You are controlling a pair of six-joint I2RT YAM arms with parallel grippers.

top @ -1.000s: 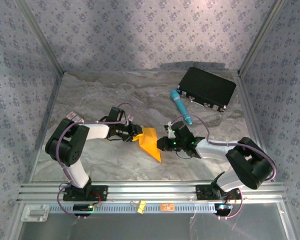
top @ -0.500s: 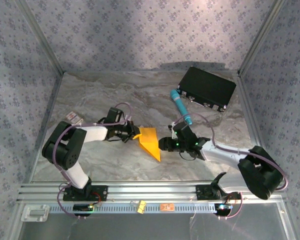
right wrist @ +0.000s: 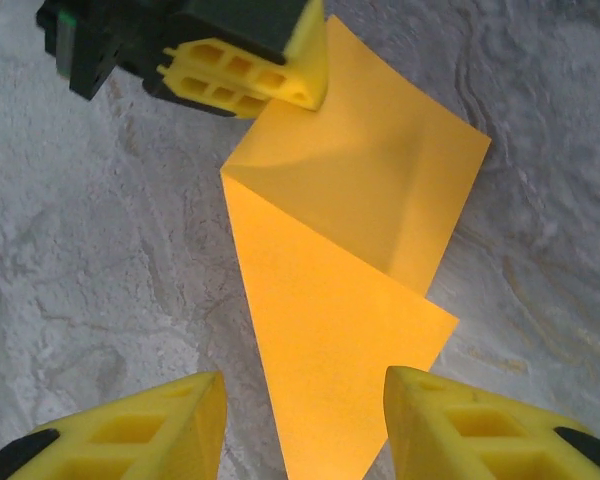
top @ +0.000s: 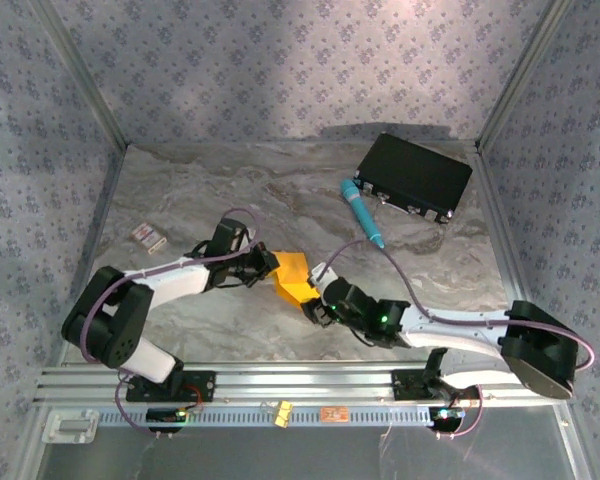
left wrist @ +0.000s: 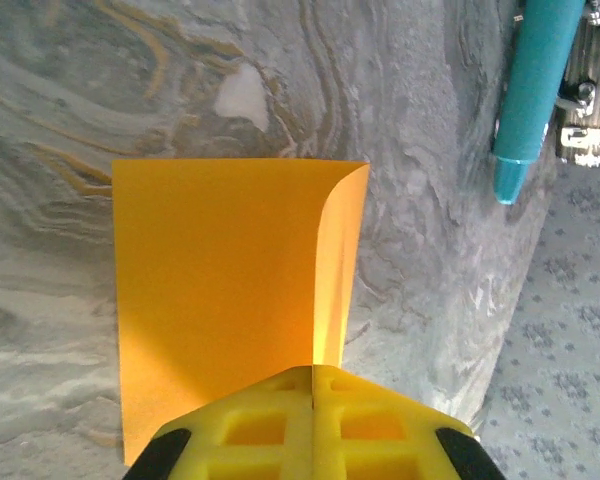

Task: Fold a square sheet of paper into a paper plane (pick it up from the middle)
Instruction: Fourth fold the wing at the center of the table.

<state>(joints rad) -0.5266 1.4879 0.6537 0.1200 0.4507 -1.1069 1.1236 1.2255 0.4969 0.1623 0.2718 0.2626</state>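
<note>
The orange-yellow sheet of paper (top: 293,277) lies partly folded on the marble table, with a pointed flap (right wrist: 330,350) running toward the near side. My left gripper (top: 270,264) is shut on the sheet's left edge; its yellow fingers (left wrist: 313,400) meet on the paper (left wrist: 220,270), where a thin fold stands up. My right gripper (top: 315,310) is open at the flap's tip. Its two fingers (right wrist: 150,430) stand on either side of the point without pinching it. The right wrist view also catches the left gripper's fingers (right wrist: 250,75) at the paper's far corner.
A teal pen-like cylinder (top: 362,212) lies behind the paper, also seen as the teal cylinder (left wrist: 540,80). A black case (top: 415,175) sits at the back right. A small white-and-red card (top: 148,236) lies at the left. Patterned walls enclose the table.
My right arm has risen a little, opening its gripper at the paper's pointed end. My left arm has risen a little, still holding the sheet, uncovering the small card.
</note>
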